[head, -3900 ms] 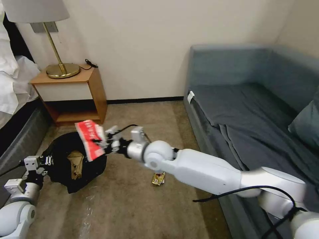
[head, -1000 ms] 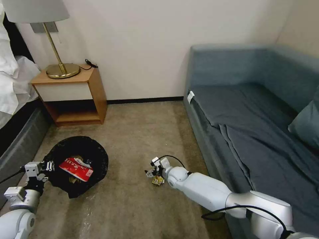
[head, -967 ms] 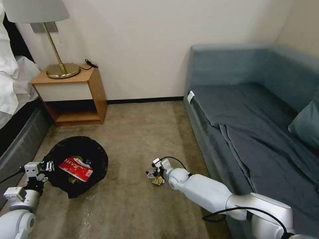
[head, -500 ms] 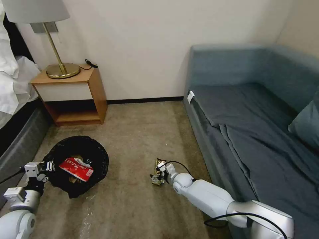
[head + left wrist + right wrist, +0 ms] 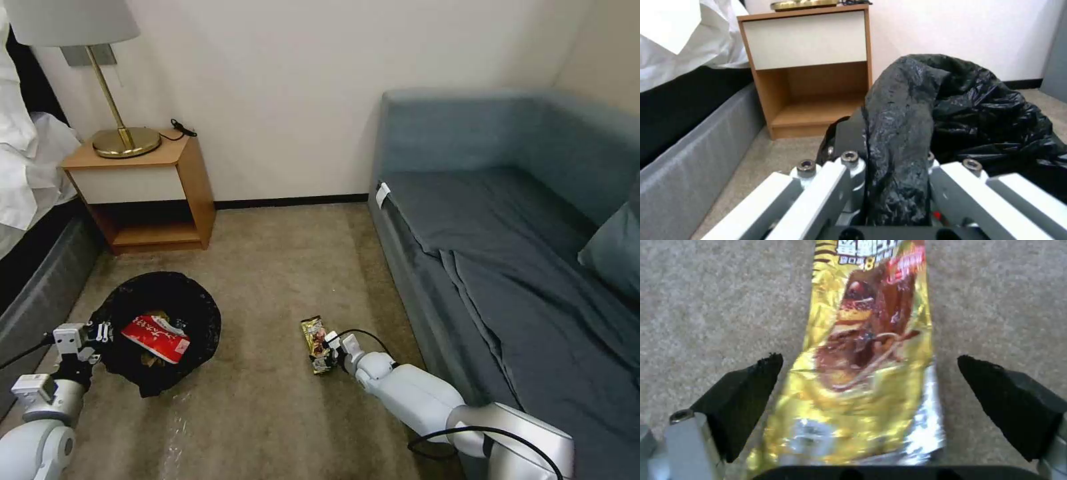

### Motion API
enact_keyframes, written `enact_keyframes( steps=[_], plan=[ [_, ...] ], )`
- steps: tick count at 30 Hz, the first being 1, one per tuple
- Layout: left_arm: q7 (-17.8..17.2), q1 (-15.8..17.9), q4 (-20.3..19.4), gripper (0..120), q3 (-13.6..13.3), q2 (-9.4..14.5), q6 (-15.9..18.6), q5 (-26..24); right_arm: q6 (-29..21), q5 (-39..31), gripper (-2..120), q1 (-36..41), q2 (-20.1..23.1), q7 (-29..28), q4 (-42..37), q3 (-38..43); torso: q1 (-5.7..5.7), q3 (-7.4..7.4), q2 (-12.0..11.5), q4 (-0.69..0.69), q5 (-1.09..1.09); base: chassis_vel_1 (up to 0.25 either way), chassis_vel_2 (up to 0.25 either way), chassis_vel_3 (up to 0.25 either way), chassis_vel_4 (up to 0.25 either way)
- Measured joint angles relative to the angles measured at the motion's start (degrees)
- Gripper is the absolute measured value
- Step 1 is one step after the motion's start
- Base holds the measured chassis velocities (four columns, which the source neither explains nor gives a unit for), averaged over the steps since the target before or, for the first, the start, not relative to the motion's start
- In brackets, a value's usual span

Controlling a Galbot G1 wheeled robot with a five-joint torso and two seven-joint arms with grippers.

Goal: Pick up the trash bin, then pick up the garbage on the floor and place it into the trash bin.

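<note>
Down at carpet level, the right gripper [image 5: 325,351] reaches low over the floor with its two black fingertips [image 5: 744,395] spread wide, one on each side of the brown-gold snack wrapper [image 5: 867,366]. The pads stand clear of the foil on both sides — nothing is pinched. The wrapper lies flat on the beige carpet [image 5: 267,280], its printed end pointing away from the wrist and its silvery torn end lying between the fingers. In the head view the same wrapper [image 5: 313,337] sits just in front of the blue sofa [image 5: 507,220], and the white right arm runs back along the sofa's base.

The left gripper [image 5: 90,333] is over on the robot's left, pressed together on a fold of the black bag [image 5: 902,140] that lines the trash bin [image 5: 163,323] — the wrist camera shows the crinkled plastic bunched between its white fingers [image 5: 818,190]. The bin hangs at the gripper near the floor, its mouth open upward. Inside it lie the red wrapper [image 5: 157,339] with white lettering and, partly hidden beneath that, a tan paper piece.

Behind the bin stands a wooden nightstand [image 5: 150,193] carrying a brass lamp [image 5: 113,100]. A bed [image 5: 33,220] with white linen runs along the robot's left side, close to the left arm.
</note>
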State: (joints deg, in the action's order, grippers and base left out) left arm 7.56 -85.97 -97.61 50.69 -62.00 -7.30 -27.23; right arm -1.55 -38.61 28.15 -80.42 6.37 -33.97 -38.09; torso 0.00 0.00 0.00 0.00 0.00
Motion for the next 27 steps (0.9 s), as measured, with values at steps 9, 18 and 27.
enact_keyframes(
  steps=[9,18,27],
  plan=[
    [0.1,0.0,0.0,6,0.1,-0.1,0.0,0.0,1.0,0.7,93,0.1,-1.0,2.9,2.1,0.2,0.0,0.0,0.0,0.0,0.0,0.0,0.0,0.0,0.0],
    [0.1,-0.7,-0.4,6,0.8,-0.1,-0.3,-0.5,2.0,1.7,62,0.3,-1.3,5.3,4.2,1.2,0.0,-0.01,0.0,-0.01,0.0,0.0,0.0,0.0,0.0],
    [0.2,-1.3,-1.4,6,1.2,-0.6,-0.4,-0.5,2.3,2.6,25,0.8,-1.5,5.9,4.1,2.1,-0.01,0.0,0.0,-0.01,0.0,0.0,0.0,0.0,0.0]
  ],
)
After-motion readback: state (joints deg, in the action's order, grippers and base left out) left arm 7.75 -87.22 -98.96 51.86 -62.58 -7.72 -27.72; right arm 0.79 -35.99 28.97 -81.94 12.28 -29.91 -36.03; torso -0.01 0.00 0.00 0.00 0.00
